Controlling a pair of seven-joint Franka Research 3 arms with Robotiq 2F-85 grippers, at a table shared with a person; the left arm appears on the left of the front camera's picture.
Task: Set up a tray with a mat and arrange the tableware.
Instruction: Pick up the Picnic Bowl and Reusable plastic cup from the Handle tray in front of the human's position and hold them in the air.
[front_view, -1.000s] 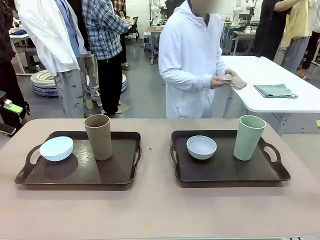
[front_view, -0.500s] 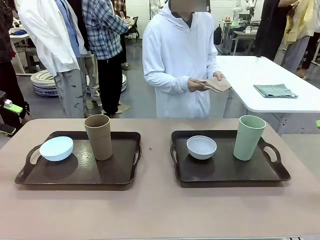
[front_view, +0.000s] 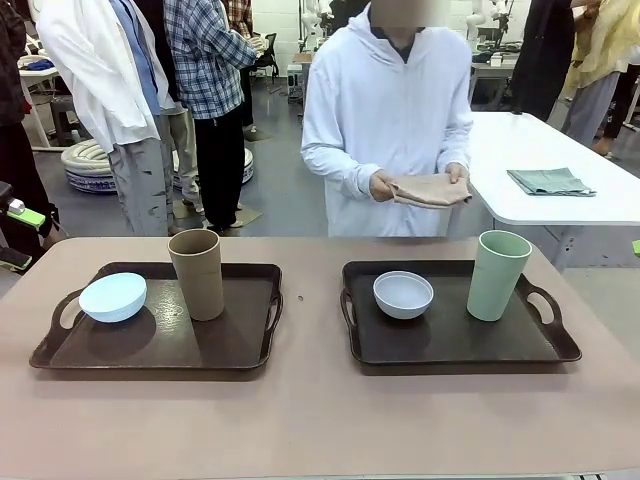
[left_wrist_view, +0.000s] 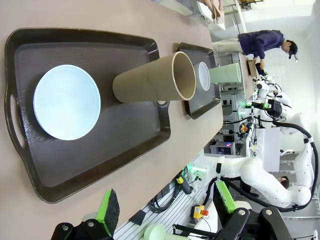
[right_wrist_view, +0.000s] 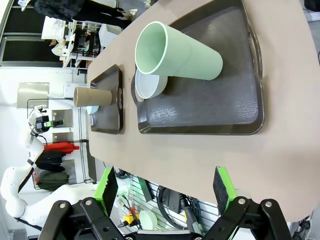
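The left claw and right claw hang released near the bench; beyond the bench, a person holds a mat.

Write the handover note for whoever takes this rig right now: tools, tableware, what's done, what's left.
Left tool: open, holding nothing, facing the left tray.
Right tool: open, holding nothing, facing the right tray.
Left tray: pale blue bowl, tan cup upright.
Right tray: greyish white bowl, pale green cup upright.
The person at the far side holds a folded tan mat.
Done: a bowl and a cup on each tray.
Left: no mat on either tray yet; likely lay it, then rearrange.
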